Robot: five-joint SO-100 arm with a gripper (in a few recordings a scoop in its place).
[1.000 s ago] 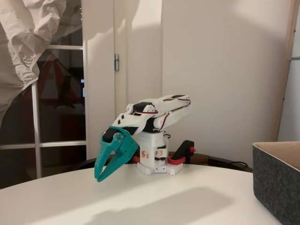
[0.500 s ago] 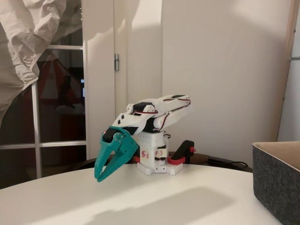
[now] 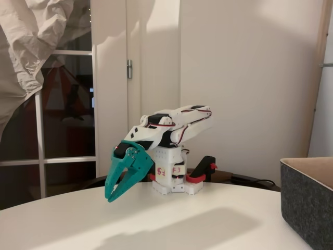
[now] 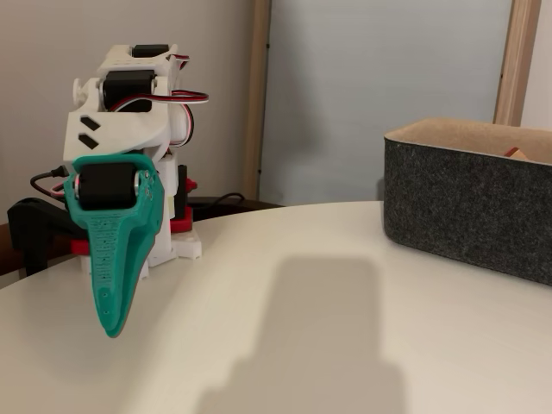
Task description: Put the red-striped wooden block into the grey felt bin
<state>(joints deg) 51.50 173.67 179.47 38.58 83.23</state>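
Note:
The grey felt bin (image 3: 308, 205) stands at the right edge of the table in both fixed views, its pale lining showing at the rim (image 4: 466, 203). A small brown corner (image 4: 515, 153) pokes up inside it near the far wall; I cannot tell whether that is the red-striped wooden block, which is otherwise hidden. My teal gripper (image 3: 110, 198) hangs from the folded white arm, tips pointing down a little above the table, far left of the bin. Its fingertips meet with nothing between them. From the side the gripper (image 4: 110, 326) looks like a single blade.
The arm's white base (image 3: 171, 179) sits at the back of the round white table (image 3: 197, 224), with a black-and-red clamp (image 3: 204, 169) beside it. A wall and a glass door stand behind. Open tabletop lies between the gripper and the bin.

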